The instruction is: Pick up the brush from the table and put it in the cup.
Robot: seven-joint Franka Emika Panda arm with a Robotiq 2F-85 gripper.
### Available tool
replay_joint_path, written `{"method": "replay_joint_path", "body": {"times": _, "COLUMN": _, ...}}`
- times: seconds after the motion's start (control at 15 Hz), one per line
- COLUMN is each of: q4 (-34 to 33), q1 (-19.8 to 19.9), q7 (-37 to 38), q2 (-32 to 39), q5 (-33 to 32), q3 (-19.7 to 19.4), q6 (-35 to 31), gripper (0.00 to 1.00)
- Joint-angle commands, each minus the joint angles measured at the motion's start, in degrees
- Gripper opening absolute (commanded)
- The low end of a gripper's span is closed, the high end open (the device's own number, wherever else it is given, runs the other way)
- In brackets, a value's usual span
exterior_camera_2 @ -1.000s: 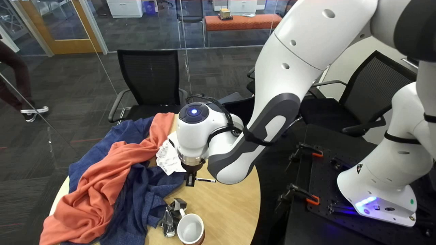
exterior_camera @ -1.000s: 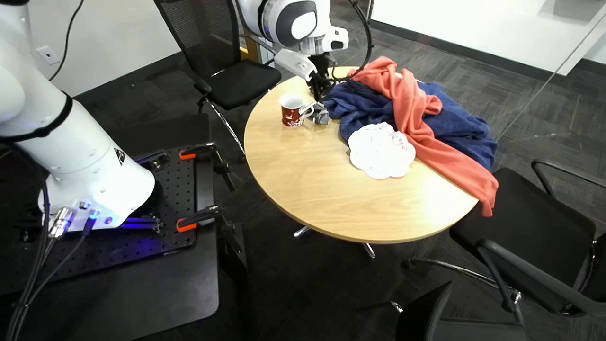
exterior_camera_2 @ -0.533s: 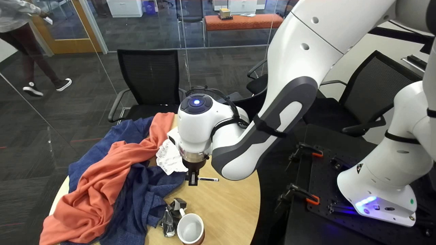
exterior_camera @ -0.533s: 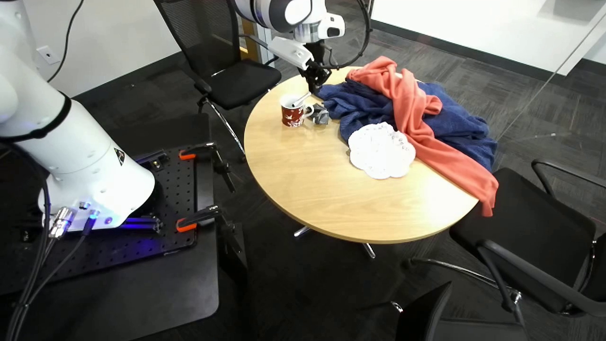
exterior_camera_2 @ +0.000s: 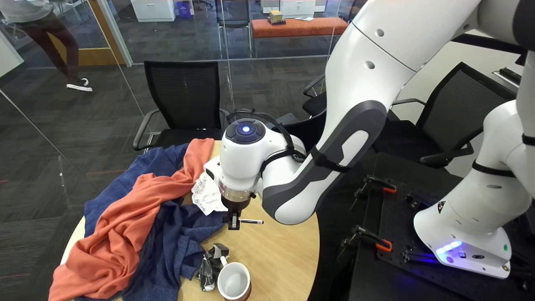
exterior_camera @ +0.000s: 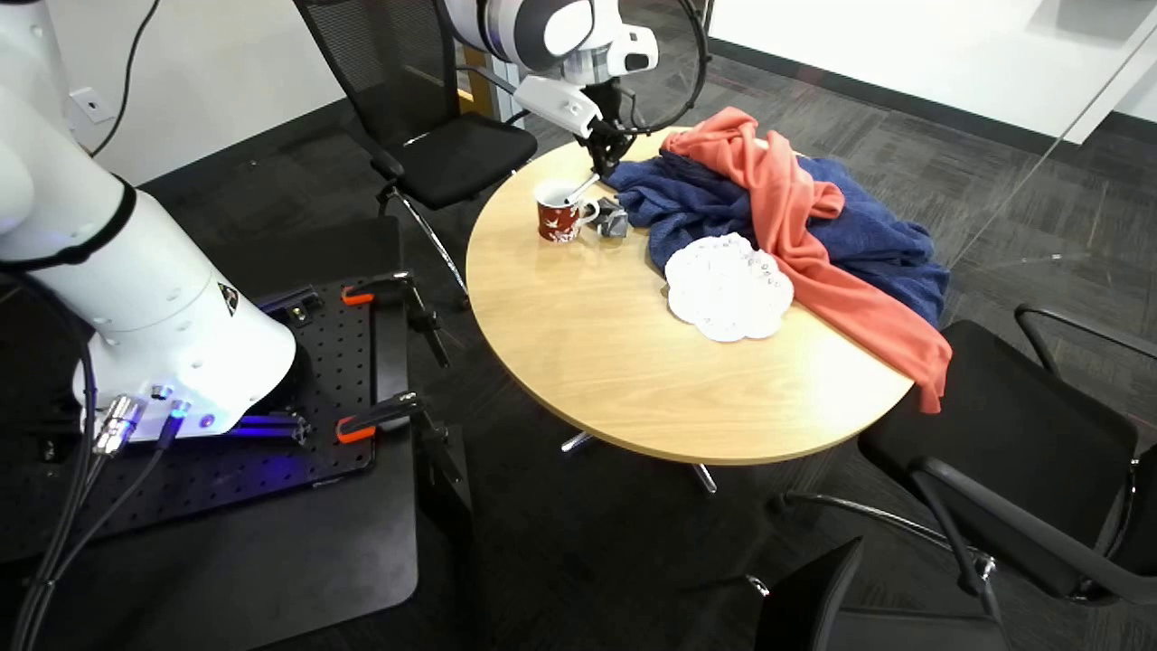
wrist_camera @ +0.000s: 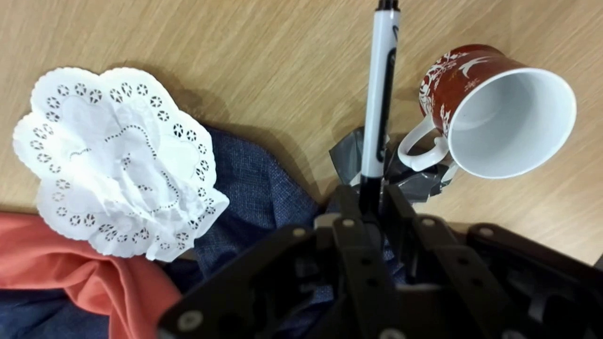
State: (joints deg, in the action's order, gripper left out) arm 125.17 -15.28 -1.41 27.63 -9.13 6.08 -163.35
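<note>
At the bottom of the wrist view, the black claw [wrist_camera: 370,197] is pinched on the black end of the brush [wrist_camera: 378,94], a white stick that looks like a marker. The brush is up in the air, off to the side of the red cup [wrist_camera: 490,113]. The cup stands on the round table [exterior_camera: 615,362], with its handle right by a crumpled gray thing [wrist_camera: 417,186]. Just beside that is a heap of blue cloth [wrist_camera: 264,193], and an orange cloth [wrist_camera: 47,254] lies over it. A lacy white paper [wrist_camera: 118,160] sits partly on the blue. Past the table, in an exterior view, is a black chair [exterior_camera_2: 182,96]. Farther off you see part of a person [exterior_camera_2: 54,39].
</note>
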Motion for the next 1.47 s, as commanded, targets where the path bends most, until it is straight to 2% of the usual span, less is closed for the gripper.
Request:
{"method": "replay_joint_path", "body": {"times": 0.0, "q4": 0.1, "q1": 1.9, "q7": -4.2, "q2": 0.9, "q5": -1.0, "q3": 1.5, "q6": -5.1, "gripper": 0.05}}
{"method": "replay_joint_path", "body": {"times": 0.33, "q4": 0.6, "q1": 9.1, "q7": -13.7, "q2": 2.5, "q5": 0.7, "q3": 9.2, "q6": -9.8, "gripper": 0.05}}
{"method": "replay_joint_path", "body": {"times": 0.73, "q4": 1.0, "q1": 24.0, "q7": -27.0, "q2": 6.6, "q5": -0.2, "q3": 24.3, "q6": -14.1, "gripper": 0.05}}
{"method": "replay_joint_path", "body": {"times": 1.07, "q4": 0.7, "q1": 35.7, "q7": -35.3, "q2": 13.1, "q5": -2.8, "q3": 35.7, "q6": -15.5, "gripper": 0.05}}
{"method": "replay_joint_path", "body": {"times": 1.4, "q4": 0.3, "q1": 43.4, "q7": -41.2, "q2": 20.4, "q5": -5.9, "q3": 43.1, "q6": -14.8, "gripper": 0.05}}
